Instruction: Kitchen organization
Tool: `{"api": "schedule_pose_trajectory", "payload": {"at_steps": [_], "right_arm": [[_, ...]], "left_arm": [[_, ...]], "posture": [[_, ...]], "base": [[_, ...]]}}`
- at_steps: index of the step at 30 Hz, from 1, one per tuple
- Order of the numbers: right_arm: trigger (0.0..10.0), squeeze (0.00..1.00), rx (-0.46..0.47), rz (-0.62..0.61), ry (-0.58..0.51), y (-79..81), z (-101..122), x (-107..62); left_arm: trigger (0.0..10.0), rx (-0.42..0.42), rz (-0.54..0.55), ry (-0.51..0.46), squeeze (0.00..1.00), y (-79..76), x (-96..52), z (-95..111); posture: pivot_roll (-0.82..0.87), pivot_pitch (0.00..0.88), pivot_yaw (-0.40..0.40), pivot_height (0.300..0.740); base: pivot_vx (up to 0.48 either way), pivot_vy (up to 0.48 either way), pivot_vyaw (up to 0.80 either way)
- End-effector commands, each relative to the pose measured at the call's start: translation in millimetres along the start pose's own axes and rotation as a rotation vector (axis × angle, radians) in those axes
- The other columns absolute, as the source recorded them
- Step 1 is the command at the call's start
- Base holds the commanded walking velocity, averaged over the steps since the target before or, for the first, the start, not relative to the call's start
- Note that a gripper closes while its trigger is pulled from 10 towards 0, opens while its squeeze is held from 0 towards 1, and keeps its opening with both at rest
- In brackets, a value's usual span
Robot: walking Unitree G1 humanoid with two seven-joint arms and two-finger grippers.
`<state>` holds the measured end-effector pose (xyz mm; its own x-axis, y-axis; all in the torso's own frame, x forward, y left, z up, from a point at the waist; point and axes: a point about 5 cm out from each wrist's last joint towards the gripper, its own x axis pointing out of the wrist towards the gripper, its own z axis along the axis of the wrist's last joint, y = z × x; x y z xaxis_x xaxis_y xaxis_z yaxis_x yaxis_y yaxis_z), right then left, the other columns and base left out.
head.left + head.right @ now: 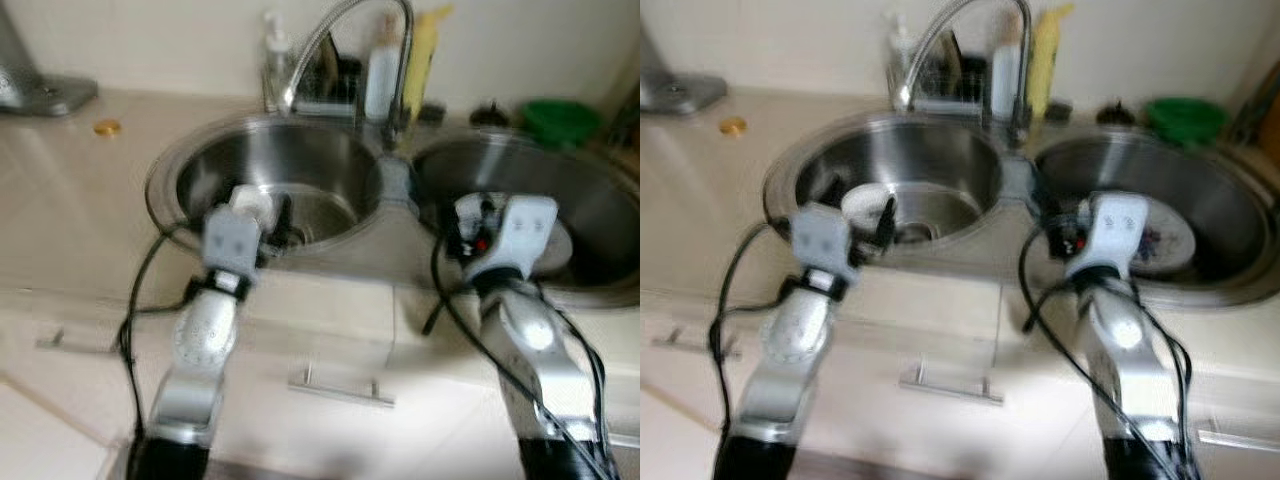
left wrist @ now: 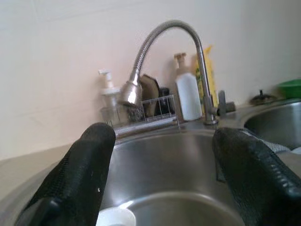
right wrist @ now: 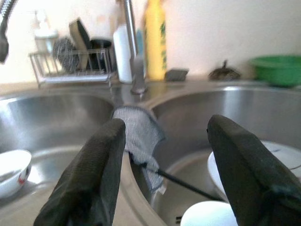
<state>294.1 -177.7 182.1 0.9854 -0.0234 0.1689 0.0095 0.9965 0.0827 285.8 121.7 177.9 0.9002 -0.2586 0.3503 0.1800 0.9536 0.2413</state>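
Right hand point(image 3: 162, 174) agape, grey cloth point(image 3: 138, 136), plate point(image 3: 282, 162)

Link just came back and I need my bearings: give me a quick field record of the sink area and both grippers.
Sink: double steel sink, two round basins
Left basin: white bowl inside
Right basin: white plate and another white dish
Divider: grey cloth draped over it
Faucet: gooseneck faucet, spout over left basin
Behind sink: wire rack with scrubbers, white bottle, yellow bottle, green bowl
Left gripper: open, at left basin's near rim, holding nothing
Right gripper: open, near the divider, holding nothing
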Motion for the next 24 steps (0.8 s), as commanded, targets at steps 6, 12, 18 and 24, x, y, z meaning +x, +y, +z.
{"api": "schedule_pose_trajectory", "payload": {"at_steps": [6,12,18,24], "right_arm": [[10.0,0.0,-0.022,0.012,-0.035,3.7,6.8,0.4],[10.0,0.0,-0.057,0.001,-0.028,1.6,4.9,0.0],[10.0,0.0,-0.059,-0.01,-0.02,-0.4,4.1,-0.8],[10.0,0.0,-0.067,-0.009,-0.023,-0.8,4.6,-1.2]], "left_arm": [[10.0,0.016,0.002,-0.006,0.0,5.0,0.5,2.7],[10.0,0.018,0.0,-0.004,0.0,4.4,0.2,2.2],[10.0,0.019,-0.001,-0.006,0.0,4.5,0.5,2.3],[10.0,0.013,0.0,-0.01,0.0,3.0,0.4,2.6]], "posture": [[0.02,0.0,-0.031,0.74],[0.02,0.0,-0.029,0.74],[0.01,0.0,-0.028,0.74],[0.01,0.0,-0.03,0.74]], "base": [[0.0,0.48,0.0],[0.0,0.48,0.0],[0.0,0.48,0.0],[0.0,0.221,0.0]]}}
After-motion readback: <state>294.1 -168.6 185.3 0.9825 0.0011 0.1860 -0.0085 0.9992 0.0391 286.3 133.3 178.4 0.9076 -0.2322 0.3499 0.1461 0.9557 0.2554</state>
